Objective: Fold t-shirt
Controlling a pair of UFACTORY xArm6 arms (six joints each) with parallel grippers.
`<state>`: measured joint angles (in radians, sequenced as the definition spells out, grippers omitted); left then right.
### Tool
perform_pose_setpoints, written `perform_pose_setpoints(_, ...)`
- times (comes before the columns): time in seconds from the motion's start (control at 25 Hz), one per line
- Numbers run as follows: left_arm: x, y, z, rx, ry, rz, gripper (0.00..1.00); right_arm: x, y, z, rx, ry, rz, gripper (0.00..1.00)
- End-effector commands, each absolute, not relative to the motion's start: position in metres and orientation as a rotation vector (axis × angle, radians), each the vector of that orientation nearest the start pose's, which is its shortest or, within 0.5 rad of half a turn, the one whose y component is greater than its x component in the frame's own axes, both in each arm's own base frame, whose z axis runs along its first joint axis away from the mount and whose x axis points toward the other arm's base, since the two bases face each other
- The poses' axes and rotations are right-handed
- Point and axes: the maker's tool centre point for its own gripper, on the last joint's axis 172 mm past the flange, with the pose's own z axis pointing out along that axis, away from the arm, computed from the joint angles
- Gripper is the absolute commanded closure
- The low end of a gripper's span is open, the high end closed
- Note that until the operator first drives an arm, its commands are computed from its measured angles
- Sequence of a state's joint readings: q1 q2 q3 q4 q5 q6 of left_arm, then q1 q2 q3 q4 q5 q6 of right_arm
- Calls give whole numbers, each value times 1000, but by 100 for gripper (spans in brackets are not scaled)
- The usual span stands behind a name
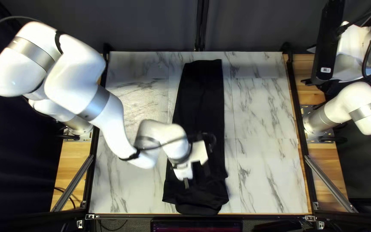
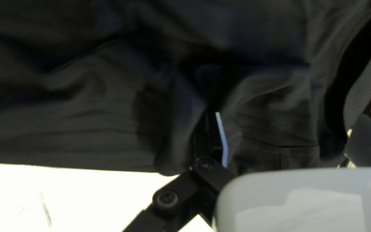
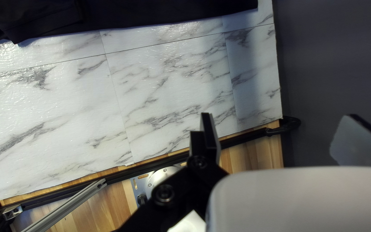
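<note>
The black t-shirt (image 1: 200, 94) lies as a long narrow strip on the table, bunched at its near end. Over that near part is my left gripper (image 1: 196, 176); my right gripper (image 1: 309, 65) is raised beyond the table's right side. In the left wrist view, my left gripper (image 2: 289, 115) stands open low over rumpled shirt cloth (image 2: 78, 141), with a curved opening edge and a stitched hem nearby. Whether its fingertips touch the cloth cannot be told. My right gripper (image 3: 280, 116) is open and empty in the right wrist view, the shirt (image 3: 151, 15) lying well away from it.
Marble-patterned table surface (image 1: 263, 116) shows on both sides of the shirt. Dark rails (image 1: 297, 116) run along the table's sides. A screen (image 1: 196, 226) stands beyond the near edge. My left arm (image 1: 114, 124) reaches across the table's left part.
</note>
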<state>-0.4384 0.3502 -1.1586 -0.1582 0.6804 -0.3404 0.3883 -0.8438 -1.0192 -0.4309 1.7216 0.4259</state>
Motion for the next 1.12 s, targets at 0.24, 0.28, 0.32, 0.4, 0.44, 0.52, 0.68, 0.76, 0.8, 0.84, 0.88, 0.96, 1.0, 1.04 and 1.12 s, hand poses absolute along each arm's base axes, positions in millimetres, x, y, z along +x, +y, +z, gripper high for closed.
perform_pose_setpoints(0.24, 503, -253, 52, -3235, 135, -58, 0, 261, -18, 438, -3426, 230, -514, 0)
perform_pose_setpoints(0.28, 502, -255, 51, -3235, 138, -55, 0, 261, -18, 438, -3426, 230, -514, 0)
perform_pose_setpoints(0.32, 500, -259, 49, -3235, 146, -51, 0, 261, -18, 438, -3426, 230, -514, 0)
perform_pose_setpoints(0.4, 496, -267, 49, -3235, 154, -52, 0, 261, -18, 438, -3426, 230, -514, 0)
perform_pose_setpoints(0.44, 495, -275, 47, -3237, 162, -55, 0, 261, -18, 438, -3426, 230, -514, 0)
perform_pose_setpoints(0.52, 497, -288, 43, -3242, 180, -54, 0, 261, -18, 438, -3426, 230, -514, 0)
perform_pose_setpoints(0.68, 497, -303, 40, -3253, 208, -61, 0, 261, -18, 438, -3426, 230, -514, 0)
perform_pose_setpoints(0.76, 496, -312, 39, -3261, 230, -61, 0, 261, -18, 438, -3426, 230, -514, 0)
perform_pose_setpoints(0.8, 496, -313, 40, -3262, 235, -62, 0, 261, -18, 438, -3426, 230, -514, 0)
perform_pose_setpoints(0.84, 495, -313, 43, -3262, 243, -65, 0, 261, -18, 438, -3426, 230, -514, 0)
perform_pose_setpoints(0.88, 494, -313, 46, -3262, 245, -68, 0, 261, -18, 438, -3426, 230, -514, 0)
perform_pose_setpoints(0.96, 492, -311, 56, -3256, 256, -81, 0, 261, -18, 438, -3426, 230, -514, 0)
perform_pose_setpoints(1.0, 492, -311, 58, -3254, 259, -84, 0, 261, -18, 438, -3426, 230, -514, 0)
perform_pose_setpoints(1.04, 491, -309, 66, -3246, 268, -95, 0, 261, -18, 438, -3426, 230, -514, 0)
perform_pose_setpoints(1.12, 489, -305, 77, -3230, 278, -112, 0, 261, -18, 438, -3426, 230, -514, 0)
